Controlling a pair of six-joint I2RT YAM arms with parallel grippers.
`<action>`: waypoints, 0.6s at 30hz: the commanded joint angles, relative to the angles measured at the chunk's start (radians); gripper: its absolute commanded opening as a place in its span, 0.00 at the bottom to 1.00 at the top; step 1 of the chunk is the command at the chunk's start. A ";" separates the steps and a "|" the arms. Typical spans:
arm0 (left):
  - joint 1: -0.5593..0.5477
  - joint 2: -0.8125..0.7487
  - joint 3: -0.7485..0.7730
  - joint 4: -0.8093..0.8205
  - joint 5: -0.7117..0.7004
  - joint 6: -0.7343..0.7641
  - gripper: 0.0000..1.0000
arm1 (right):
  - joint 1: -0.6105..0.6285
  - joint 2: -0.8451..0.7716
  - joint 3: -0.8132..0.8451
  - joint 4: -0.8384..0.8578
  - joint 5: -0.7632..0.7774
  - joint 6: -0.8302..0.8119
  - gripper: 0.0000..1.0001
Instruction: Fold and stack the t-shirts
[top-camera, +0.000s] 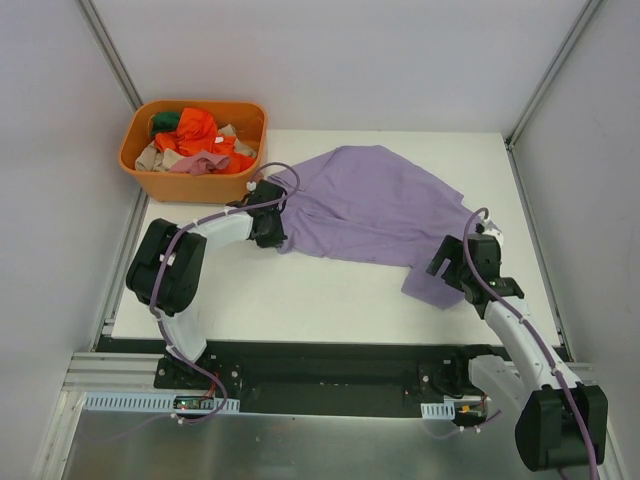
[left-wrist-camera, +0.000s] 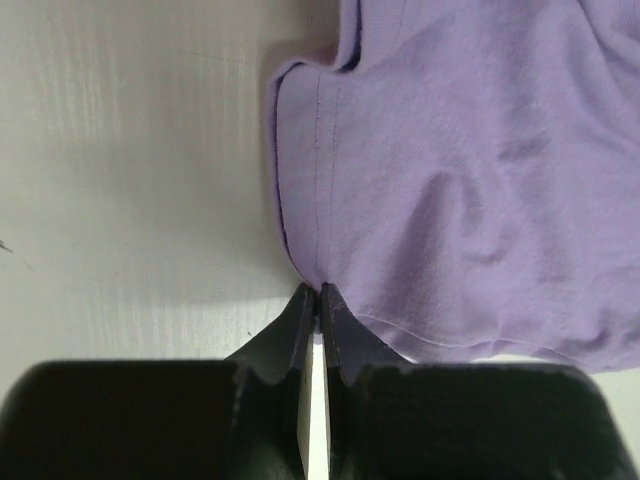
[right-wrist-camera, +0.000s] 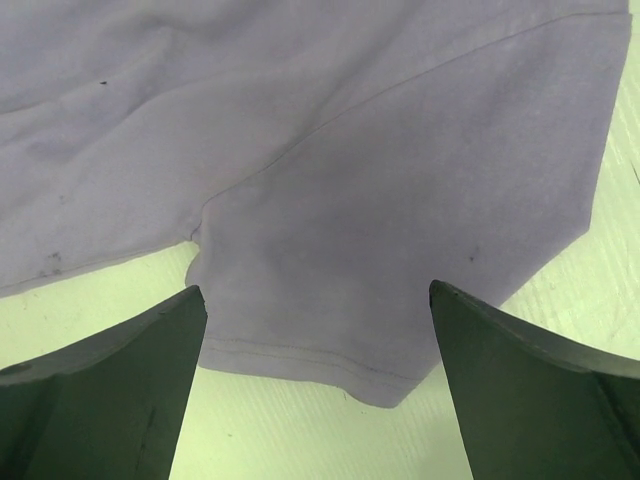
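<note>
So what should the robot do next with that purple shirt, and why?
Probably lower the right claw and close it on the sleeve. That sleeve shows between its open jaws, while the left claw looks pinched shut on the purple shirt's other edge.

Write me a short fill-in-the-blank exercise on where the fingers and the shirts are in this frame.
1. The left fingers are ___ on the edge of the lavender t-shirt.
2. The right fingers stand ___, one on each side of its sleeve.
3. The other shirts lie bunched in the ___ tub.
Missing words: shut; open; orange.
</note>
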 joint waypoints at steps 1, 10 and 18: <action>-0.007 -0.071 0.047 -0.032 -0.087 0.050 0.00 | -0.005 -0.029 0.027 -0.077 0.013 -0.032 0.96; -0.006 -0.186 0.001 -0.030 -0.210 0.066 0.00 | 0.068 0.043 0.089 -0.290 0.036 0.047 0.96; -0.006 -0.218 -0.023 -0.029 -0.221 0.065 0.00 | 0.068 0.201 0.081 -0.249 0.030 0.106 0.73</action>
